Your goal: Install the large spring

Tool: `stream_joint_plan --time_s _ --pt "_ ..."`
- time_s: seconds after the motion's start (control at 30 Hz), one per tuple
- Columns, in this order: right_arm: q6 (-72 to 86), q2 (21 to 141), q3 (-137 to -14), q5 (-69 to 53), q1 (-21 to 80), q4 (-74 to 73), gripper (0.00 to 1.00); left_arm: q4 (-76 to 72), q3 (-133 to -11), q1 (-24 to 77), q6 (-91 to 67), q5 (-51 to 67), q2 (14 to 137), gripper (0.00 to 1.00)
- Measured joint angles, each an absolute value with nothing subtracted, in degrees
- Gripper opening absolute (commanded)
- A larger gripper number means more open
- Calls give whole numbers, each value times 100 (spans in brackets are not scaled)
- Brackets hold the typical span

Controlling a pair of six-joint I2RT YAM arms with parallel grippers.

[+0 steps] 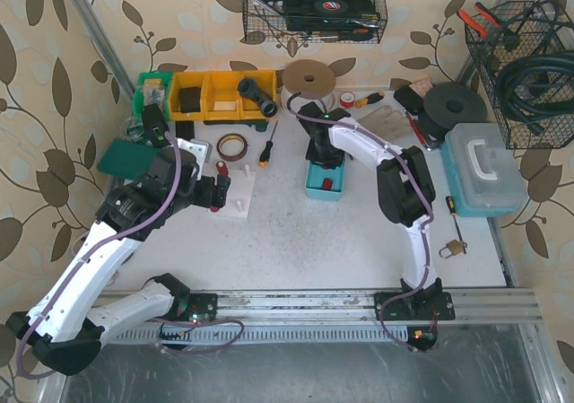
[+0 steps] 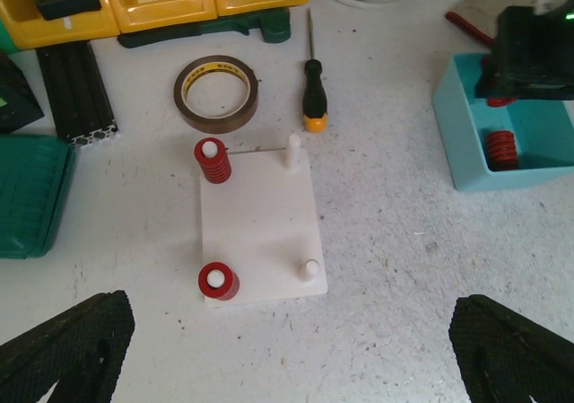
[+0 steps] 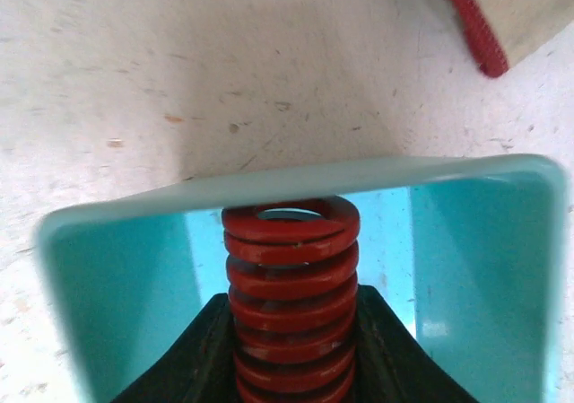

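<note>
One large spring (image 3: 290, 241), red, gripped by the right end effector (image 3: 291, 300), with a black finger (image 3: 193, 363) pressed to the coils on each side. Sits inside the teal bin (image 3: 117, 268), long axis running between the fingers and in line with them, one open end showing close under the bin's rim. Hard to tell whether upright or leaning. Probably wants lifting clear of the bin wall before any sideways travel. Further out, leftward across bare desk (image 1: 296, 232): the white peg plate (image 2: 260, 223), well apart from the bin. Holds mounted springs (image 2: 213, 161) on two of four pegs, both on the side away from the bin; leaves two pegs bare on the bin side, a near peg (image 2: 309, 267) and a far peg (image 2: 292, 147). Calls, by this reading, for a leftward carry and then setting the spring's axis upright over a bare peg. Just past the plate, the left end effector (image 1: 218, 190), spread wide and holding nothing: nearer the plate, yet without a spring.
</note>
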State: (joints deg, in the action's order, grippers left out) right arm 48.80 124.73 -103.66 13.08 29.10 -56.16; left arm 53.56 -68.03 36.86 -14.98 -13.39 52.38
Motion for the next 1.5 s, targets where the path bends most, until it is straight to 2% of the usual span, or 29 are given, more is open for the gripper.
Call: stream_joint_plan --time_s 0.17,0.63,1.0,1.2,1.5 --pt "4600 11778 -10022 1332 2908 -5424 8 5356 -6895 3686 -1817 -1514 5402 98" --pt "3656 9365 -8320 972 3020 -4292 6 4845 -6884 3686 -2309 -1245 5575 73" --pt "2864 7623 -5839 534 3479 -1922 2 4348 -5603 3686 -2543 -622 5030 74" --pt "2217 6851 -4790 276 3872 -834 2 4521 -6049 3686 -2543 -281 4842 73" --pt "1138 6403 -3848 148 4554 386 1 4117 -6768 3686 -2663 707 5771 55"
